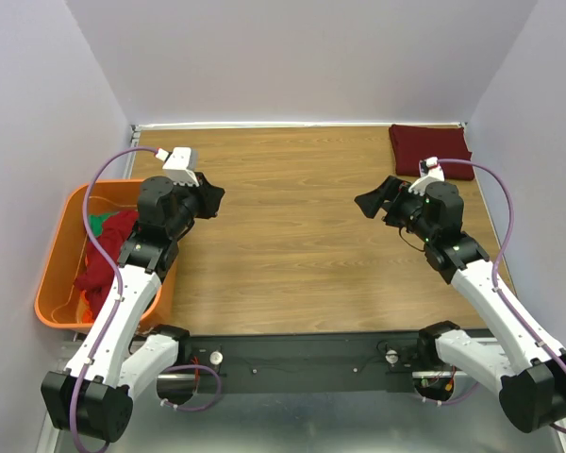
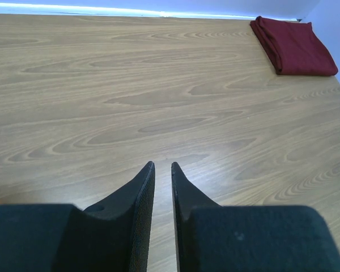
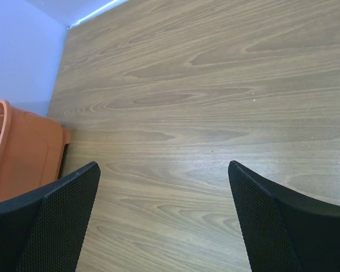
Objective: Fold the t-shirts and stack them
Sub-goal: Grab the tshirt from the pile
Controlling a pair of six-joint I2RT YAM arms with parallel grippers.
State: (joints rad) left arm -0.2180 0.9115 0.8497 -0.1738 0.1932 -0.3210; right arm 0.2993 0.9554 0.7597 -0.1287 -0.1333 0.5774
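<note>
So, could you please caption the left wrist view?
Left gripper, narrowly open, over the wooden table; folded maroon t-shirt in far corner.

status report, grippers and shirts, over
Left gripper barely open, empty; right gripper wide open, empty. Maroon t-shirt folded at far right corner; red t-shirt and green t-shirt heaped in orange tub. Nothing in the way.

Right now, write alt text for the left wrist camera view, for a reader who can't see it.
The left gripper, black and empty, its jaws only a narrow slit apart, points out over a wood-grain table. A folded dark maroon t-shirt lies at the table's far right corner.
</note>
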